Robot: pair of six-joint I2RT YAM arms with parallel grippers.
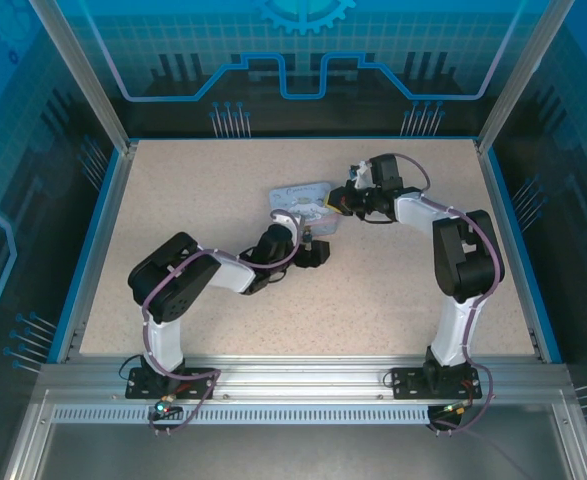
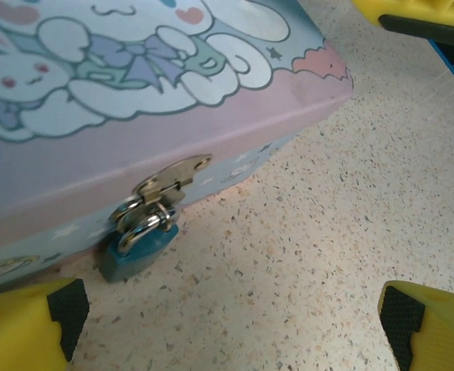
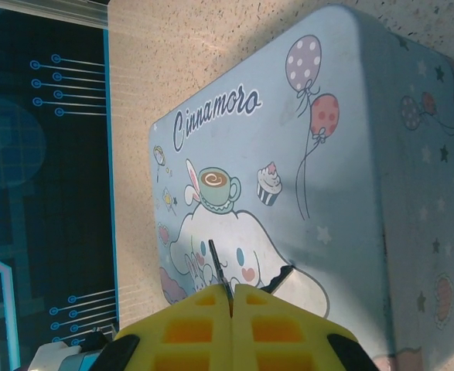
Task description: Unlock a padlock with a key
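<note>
The small blue padlock point(image 2: 138, 251) with a silver shackle hangs from the metal hasp point(image 2: 167, 180) on the front wall of the pastel cartoon tin point(image 2: 211, 131). It rests on the table. My left gripper point(image 2: 227, 328) is open, its yellow fingers point(image 2: 25, 325) low on either side, with the padlock just ahead of the left one. My right gripper point(image 3: 231, 297) is shut on the key point(image 3: 220, 269), whose thin blade sticks out edge-on over the tin's lid point(image 3: 350, 178). From above, the left gripper point(image 1: 311, 252) is at the tin's near side and the right gripper point(image 1: 341, 203) at its right.
The tin point(image 1: 303, 200) lies mid-table on the speckled surface point(image 1: 393, 290). Blue walls and aluminium posts enclose the table. The right gripper's yellow finger point(image 2: 420, 15) shows at the top right of the left wrist view.
</note>
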